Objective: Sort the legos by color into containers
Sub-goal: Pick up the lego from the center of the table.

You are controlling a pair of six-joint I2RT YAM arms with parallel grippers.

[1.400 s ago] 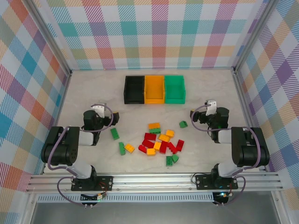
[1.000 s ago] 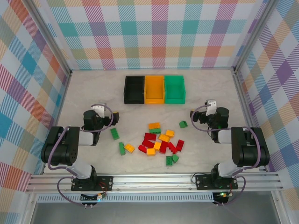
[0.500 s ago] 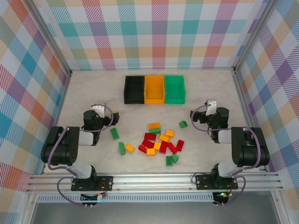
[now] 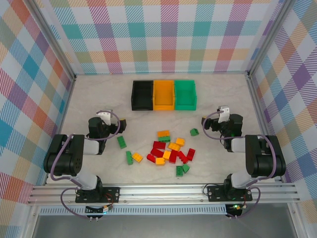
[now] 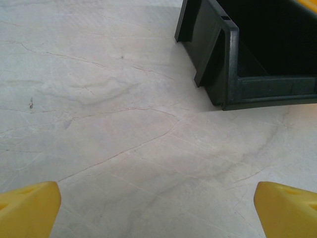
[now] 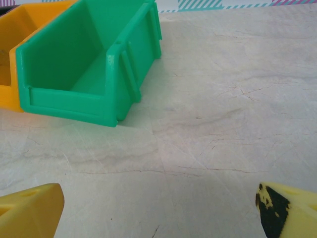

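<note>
The left end effector (image 4: 120, 125) rests low over the counter (image 4: 99, 99) with its jaws spread wide and nothing between them; in the left wrist view its yellow fingertips (image 5: 29, 208) sit at the two bottom corners with bare marbled surface between. The right end effector (image 4: 204, 122) is likewise released and empty on the opposite side, and the right wrist view shows its yellow fingertips (image 6: 29, 210) far apart, one of them scuffed with black

Between the two arms the legos (image 4: 171, 151) lie loose on the counter, none in a bin. Nearest the bases are two green bricks (image 4: 182, 169) side by side. Just beyond them is the main cluster of red, yellow-orange and green pieces, mostly touching. To its left a green brick (image 4: 129, 158) lies beside a yellow one (image 4: 137, 157), and another green brick (image 4: 122, 142) lies a little farther, near the left end effector. A single green brick (image 4: 194, 132) sits off to the right, near the right end effector

Farthest back, the three containers stand in a touching row: the black bin (image 4: 142, 95) on the left, the orange bin (image 4: 164, 94) in the middle, the green bin (image 4: 185, 94) on the right, all looking empty
</note>
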